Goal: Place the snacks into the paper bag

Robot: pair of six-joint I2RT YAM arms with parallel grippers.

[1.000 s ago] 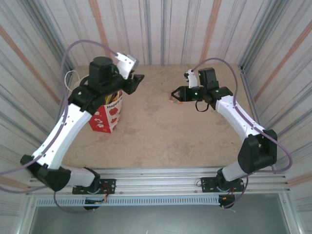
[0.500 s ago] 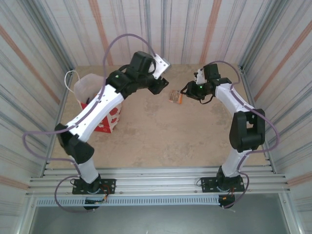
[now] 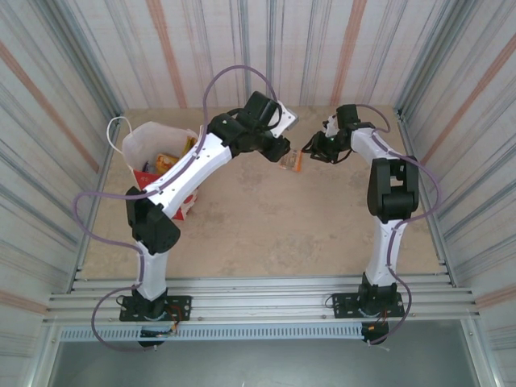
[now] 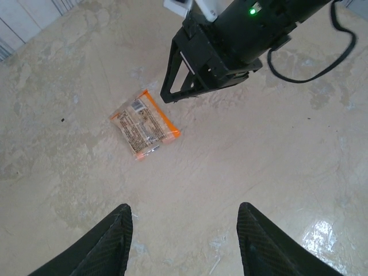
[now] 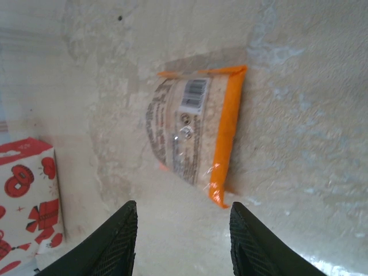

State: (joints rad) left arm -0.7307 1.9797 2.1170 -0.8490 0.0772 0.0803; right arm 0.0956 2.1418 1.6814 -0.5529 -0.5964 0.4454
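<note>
- Orange-edged flat glossy snack packet [image 4: 145, 123] lies flat on the beige stone-look bench [image 4: 276, 167] at far centre. It is well apart from the white-and-red paper gift bag [image 3: 143, 141] at the left.
- Left end effector [image 4: 184, 230] hovers over the packet, fingers spread, nothing held. Right end effector [image 5: 181, 230] is also spread and empty, just right of the packet.
- Judgement: one arm should take it, and the right is nearer the packet. Descend square, straddle the narrow width and pinch firmly, since the film looks slippery. The left arm should back off to avoid a clash.
- Left wrist view shows the right end effector close beside the packet. Right wrist view shows the packet's barcode and the bag's printed corner. Top view shows other packets [image 3: 165, 160] in the bag's open mouth.
</note>
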